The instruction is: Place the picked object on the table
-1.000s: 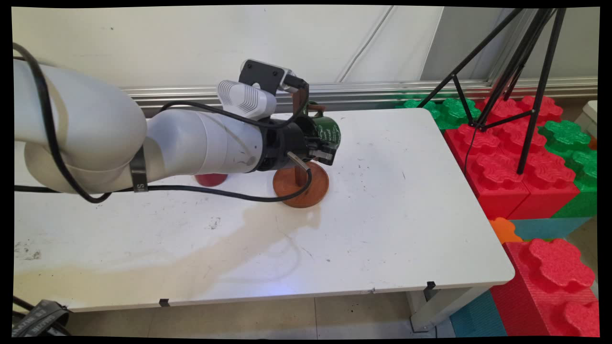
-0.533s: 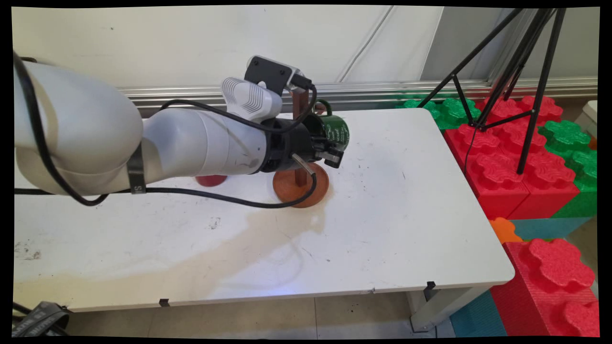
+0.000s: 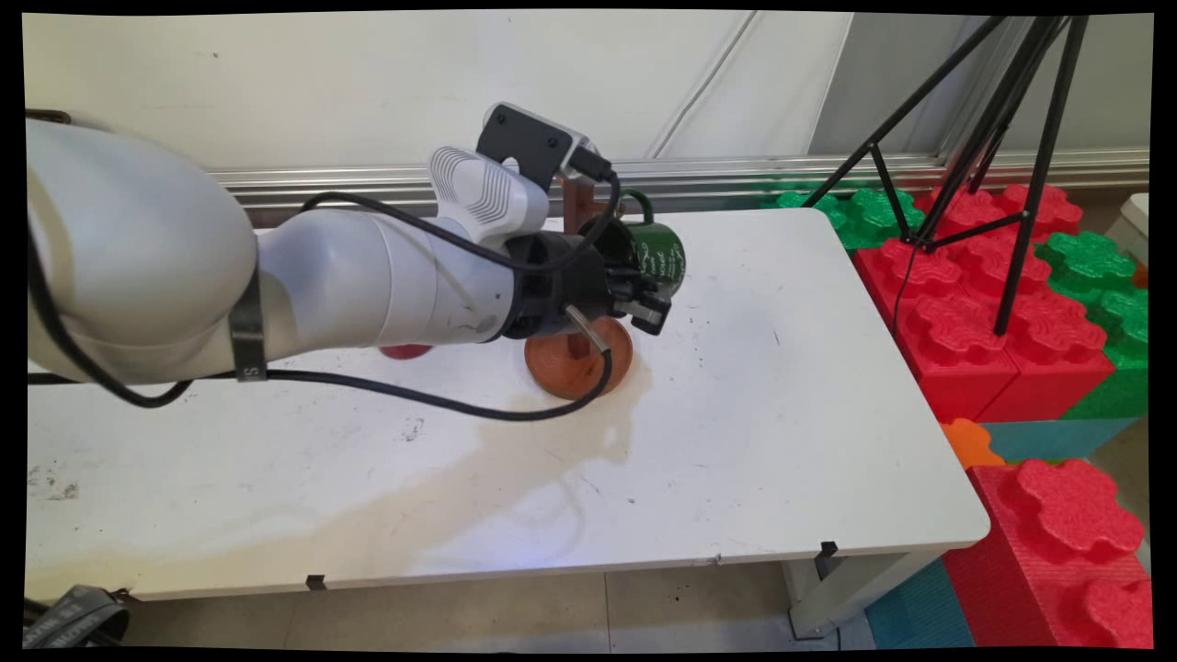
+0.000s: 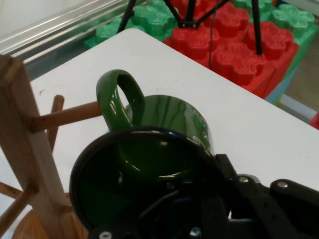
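My gripper point(image 3: 636, 292) is shut on the rim of a dark green mug point(image 3: 658, 256), holding it tilted above the table beside a wooden mug tree point(image 3: 577, 360). In the hand view the mug point(image 4: 167, 127) opens toward the camera, with one finger inside it and the other outside at the gripper point(image 4: 212, 172). Its handle point(image 4: 118, 94) points up. The tip of a wooden peg point(image 4: 67, 116) reaches the handle's left edge and does not show through the loop. The tree's post point(image 4: 20, 149) stands at the left.
A small red object point(image 3: 405, 350) sits on the white table point(image 3: 782, 441) behind the arm. Red and green foam blocks point(image 3: 993, 303) and a black tripod point(image 3: 1007, 138) stand beyond the table's right edge. A black cable point(image 3: 441, 402) hangs low over the table.
The gripper has carried the green mug to the right, away from the mug tree's post, and the mug tree's round base is more covered by the hand.
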`<state>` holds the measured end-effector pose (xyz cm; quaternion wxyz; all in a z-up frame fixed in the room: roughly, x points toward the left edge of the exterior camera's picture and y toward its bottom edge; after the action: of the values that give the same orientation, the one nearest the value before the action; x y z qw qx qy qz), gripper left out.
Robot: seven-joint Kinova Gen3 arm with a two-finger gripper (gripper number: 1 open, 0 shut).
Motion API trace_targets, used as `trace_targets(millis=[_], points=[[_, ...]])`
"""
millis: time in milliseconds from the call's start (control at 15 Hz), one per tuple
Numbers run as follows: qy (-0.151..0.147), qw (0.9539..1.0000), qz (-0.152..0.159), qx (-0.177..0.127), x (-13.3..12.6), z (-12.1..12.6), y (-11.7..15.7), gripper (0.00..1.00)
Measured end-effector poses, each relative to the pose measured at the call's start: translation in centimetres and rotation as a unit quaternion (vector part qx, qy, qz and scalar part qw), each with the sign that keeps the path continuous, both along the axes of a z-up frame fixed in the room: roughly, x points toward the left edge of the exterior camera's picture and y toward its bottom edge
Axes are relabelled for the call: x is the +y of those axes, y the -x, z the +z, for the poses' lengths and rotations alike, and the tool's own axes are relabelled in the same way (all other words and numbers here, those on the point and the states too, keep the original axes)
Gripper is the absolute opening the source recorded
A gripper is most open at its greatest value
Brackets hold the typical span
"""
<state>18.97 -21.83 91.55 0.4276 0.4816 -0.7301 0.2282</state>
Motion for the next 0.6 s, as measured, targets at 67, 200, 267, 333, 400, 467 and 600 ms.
trace_targets(millis=[67,200,267,333,400,467,600], points=[[0.001,1.0,-0.004,-0.003,0.1,0.1,0.0,0.0],[0.003,0.9998,-0.015,-0.011,0.4,0.2,0.1,0.0],[0.006,0.9996,-0.023,-0.017,0.5,0.3,0.2,0.0],[0.007,0.9993,-0.029,-0.02,0.6,0.3,0.2,0.0],[0.011,0.9987,-0.042,-0.027,0.8,0.4,0.3,0.0],[0.013,0.9979,-0.053,-0.034,0.9,0.5,0.4,0.0],[0.015,0.9951,-0.083,-0.051,1.3,0.7,0.4,0.0]])
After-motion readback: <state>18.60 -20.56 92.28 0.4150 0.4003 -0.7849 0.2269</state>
